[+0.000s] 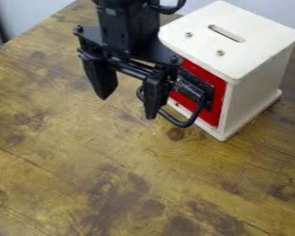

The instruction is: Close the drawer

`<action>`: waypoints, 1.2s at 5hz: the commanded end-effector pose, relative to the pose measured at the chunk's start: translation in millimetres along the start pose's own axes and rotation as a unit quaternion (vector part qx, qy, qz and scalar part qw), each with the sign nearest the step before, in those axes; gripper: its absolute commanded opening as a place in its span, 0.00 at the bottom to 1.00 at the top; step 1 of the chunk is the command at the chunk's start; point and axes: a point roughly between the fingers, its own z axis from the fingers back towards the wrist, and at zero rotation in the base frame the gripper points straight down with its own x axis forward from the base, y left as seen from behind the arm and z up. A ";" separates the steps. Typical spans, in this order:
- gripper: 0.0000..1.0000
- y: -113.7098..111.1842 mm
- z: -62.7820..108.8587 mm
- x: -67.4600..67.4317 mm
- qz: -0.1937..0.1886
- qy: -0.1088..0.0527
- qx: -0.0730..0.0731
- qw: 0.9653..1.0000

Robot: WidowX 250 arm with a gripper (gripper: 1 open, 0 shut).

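1. My gripper (126, 92) hangs above the table with its two black fingers (100, 80) spread wide apart, holding nothing.
2. The left finger points down over bare wood; the right finger sits just in front of the drawer (202, 90), close to its black loop handle (179, 117).
3. From this angle I cannot tell whether that right finger touches the handle or only overlaps it in view.
4. The drawer shows as a flat red front set in the near-left face of the cream-white box (236, 57), on the right side of the scene.
5. The red front looks about flush with the box face, though my arm hides its far end.
6. The box has a slot (228, 34) in its top and stands on the worn brown table (76, 175).
7. A dark knot (175, 135) in the wood lies just near the handle.
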 end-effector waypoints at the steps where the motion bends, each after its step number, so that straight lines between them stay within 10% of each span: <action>1: 1.00 -18.2 6.4 4.7 -0.015 -0.009 -0.002 1.000; 6: 1.00 4.2 -7.2 7.9 0.029 -0.003 0.003 1.000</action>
